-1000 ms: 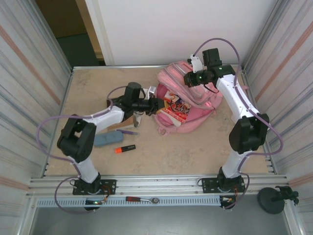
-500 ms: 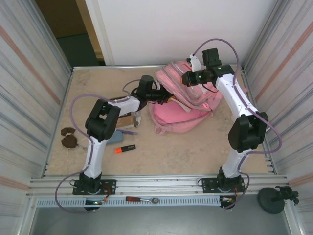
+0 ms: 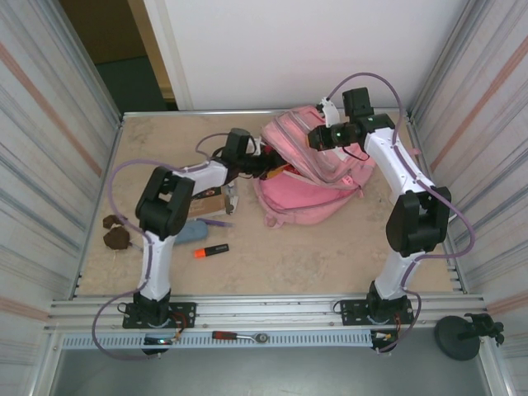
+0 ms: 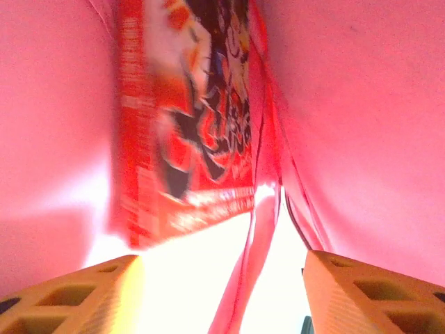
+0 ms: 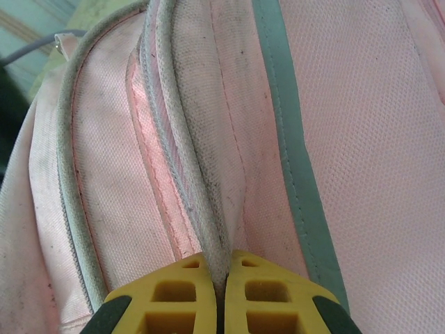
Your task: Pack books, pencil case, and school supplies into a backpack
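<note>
The left gripper (image 4: pixel 222 292), released with jaws apart on nothing, sits in the backpack (image 3: pixel 322 202) mouth; the comic (image 4: pixel 188 118) lies inside just ahead at 12 o'clock, long axis running away from it. The right gripper (image 5: pixel 224 278) is clenched on the backpack's fabric, so the left likely backs straight out toward 6 o'clock

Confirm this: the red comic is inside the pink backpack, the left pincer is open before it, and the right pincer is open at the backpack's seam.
One error. The right pincer is shut on a seam of the backpack, as the right wrist view shows. The red comic is inside the backpack, and the left pincer is open before it.
</note>
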### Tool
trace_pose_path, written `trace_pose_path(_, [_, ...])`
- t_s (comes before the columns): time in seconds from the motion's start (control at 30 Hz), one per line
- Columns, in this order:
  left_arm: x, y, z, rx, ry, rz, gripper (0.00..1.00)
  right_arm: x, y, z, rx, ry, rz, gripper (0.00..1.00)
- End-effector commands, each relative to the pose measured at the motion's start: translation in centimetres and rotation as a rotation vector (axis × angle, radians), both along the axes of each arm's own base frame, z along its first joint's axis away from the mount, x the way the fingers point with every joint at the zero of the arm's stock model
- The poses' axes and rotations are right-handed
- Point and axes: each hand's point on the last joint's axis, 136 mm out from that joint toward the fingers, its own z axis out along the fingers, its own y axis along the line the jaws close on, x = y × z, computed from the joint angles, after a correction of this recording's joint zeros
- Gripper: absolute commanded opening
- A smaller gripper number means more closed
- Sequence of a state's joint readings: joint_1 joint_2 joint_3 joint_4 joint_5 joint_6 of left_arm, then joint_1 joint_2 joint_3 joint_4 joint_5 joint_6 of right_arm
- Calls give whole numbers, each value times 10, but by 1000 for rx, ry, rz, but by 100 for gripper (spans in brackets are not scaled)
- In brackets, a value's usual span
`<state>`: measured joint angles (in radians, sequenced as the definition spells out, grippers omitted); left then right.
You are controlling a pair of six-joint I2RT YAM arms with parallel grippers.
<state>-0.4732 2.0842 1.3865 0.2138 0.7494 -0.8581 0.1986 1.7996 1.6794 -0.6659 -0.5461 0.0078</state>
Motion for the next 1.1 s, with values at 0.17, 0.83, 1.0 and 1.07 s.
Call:
trace_pose_path(0.17, [-75, 95, 25, 163, -130, 40, 66, 13, -24, -39, -103, 30, -72, 0])
trace_pose_path(0.83, [-41, 329, -23, 750, 5, 617, 81, -39, 71, -76, 31, 168, -92, 65])
trace_pose_path(1.0, [-31, 338, -43, 703, 74, 595, 81, -62, 143, -89, 58, 199, -66, 64])
trace_pose_path(1.07, [-29, 339, -50, 669, 101, 585, 81, -69, 168, -92, 64, 190, -41, 63])
